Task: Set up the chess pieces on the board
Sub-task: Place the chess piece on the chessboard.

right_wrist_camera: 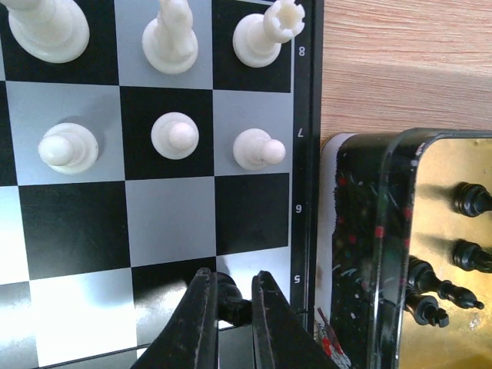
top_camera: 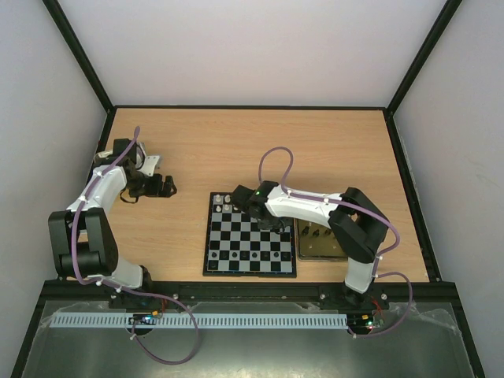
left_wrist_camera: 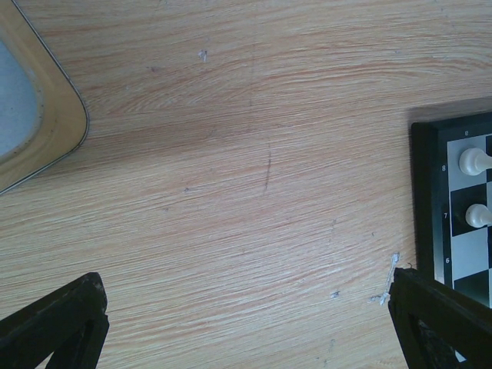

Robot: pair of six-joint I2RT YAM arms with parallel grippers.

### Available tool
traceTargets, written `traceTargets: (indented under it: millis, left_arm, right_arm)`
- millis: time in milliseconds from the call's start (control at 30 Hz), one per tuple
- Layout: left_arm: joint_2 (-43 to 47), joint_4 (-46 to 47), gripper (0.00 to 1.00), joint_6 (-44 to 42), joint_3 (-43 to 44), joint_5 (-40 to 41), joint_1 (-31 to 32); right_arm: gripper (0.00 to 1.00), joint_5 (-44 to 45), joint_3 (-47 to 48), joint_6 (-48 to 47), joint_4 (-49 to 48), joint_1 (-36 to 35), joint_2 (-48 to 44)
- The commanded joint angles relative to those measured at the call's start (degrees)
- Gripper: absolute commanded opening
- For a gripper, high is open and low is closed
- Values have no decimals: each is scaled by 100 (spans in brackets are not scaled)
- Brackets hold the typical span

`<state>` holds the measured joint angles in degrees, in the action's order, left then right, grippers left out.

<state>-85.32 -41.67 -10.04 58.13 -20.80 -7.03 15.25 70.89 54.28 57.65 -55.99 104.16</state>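
Note:
The board (top_camera: 250,246) lies flat at the table's near middle. White pieces (top_camera: 223,200) stand on its far left corner. In the right wrist view white pieces (right_wrist_camera: 175,136) fill two rows at the edge of the board (right_wrist_camera: 169,219). My right gripper (right_wrist_camera: 231,278) is just starting to open at a small black piece (right_wrist_camera: 234,298), low over the board's right edge; it also shows in the top view (top_camera: 271,224). My left gripper (top_camera: 167,186) is open and empty over bare wood left of the board. Its view shows the board's corner (left_wrist_camera: 427,200) with two white pieces (left_wrist_camera: 473,161).
A gold tin (top_camera: 309,250) holding black pieces (top_camera: 317,233) touches the board's right side; its dark rim (right_wrist_camera: 384,231) and black pieces (right_wrist_camera: 469,201) show in the right wrist view. A silver lid (left_wrist_camera: 46,123) lies at the far left. Black frame walls ring the table.

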Motion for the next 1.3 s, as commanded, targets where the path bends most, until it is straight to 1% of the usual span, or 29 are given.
traceTargets:
  millis: [0,533,967,1267]
  left_arm:
    - [41,-79,99,2,85,29,26]
    - [41,-74,99,2,70,11,35]
    - [48,-69,99,2,71,8,36]
    - [45,-69,99,2,75,-3,35]
  right_arm:
    - [7,206,65,212,-98,-53,67]
    - [11,75,56,271,-139,-198,140]
    - [23,-151,74,256,-215,-203,65]
    - [21,-429,26,265,-299,-207,-139]
